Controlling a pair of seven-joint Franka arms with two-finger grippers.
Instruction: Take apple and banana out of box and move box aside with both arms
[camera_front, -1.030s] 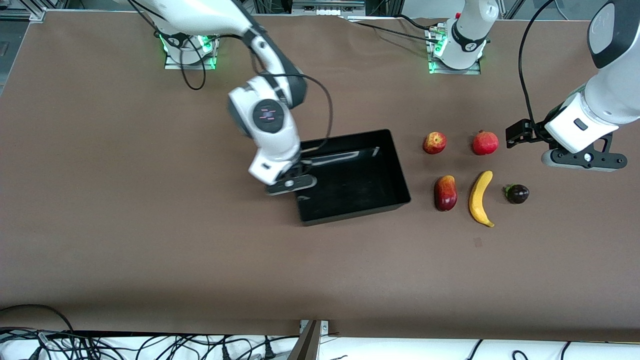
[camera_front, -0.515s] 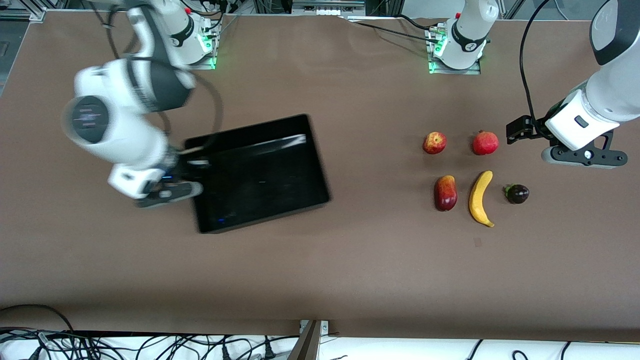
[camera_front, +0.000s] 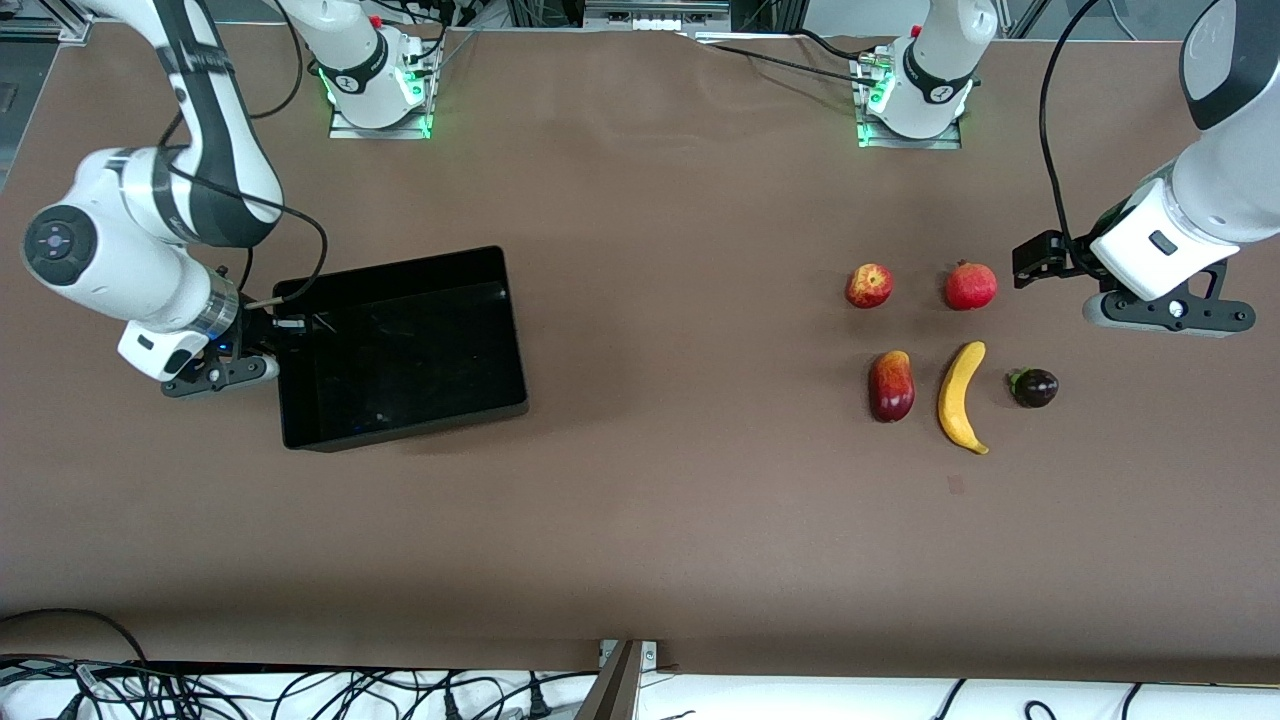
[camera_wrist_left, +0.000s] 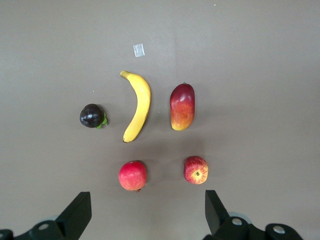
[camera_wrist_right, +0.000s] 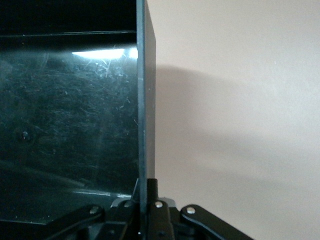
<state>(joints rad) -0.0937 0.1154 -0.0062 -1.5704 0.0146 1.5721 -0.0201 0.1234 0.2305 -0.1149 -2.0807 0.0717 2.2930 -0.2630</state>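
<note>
Yellow banana (camera_front: 960, 398) lengthwise toward front camera, roughly

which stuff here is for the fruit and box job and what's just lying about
For the job: box, held at its wall by the right gripper; banana; apple; left gripper, open over the fruit.

Lying about: mango, pomegranate, dark purple fruit.

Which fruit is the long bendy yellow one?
The banana. It is long, curved and all yellow, lying between the red-and-yellow mango and the small dark purple fruit; the others are rounder and red or purple.
</note>
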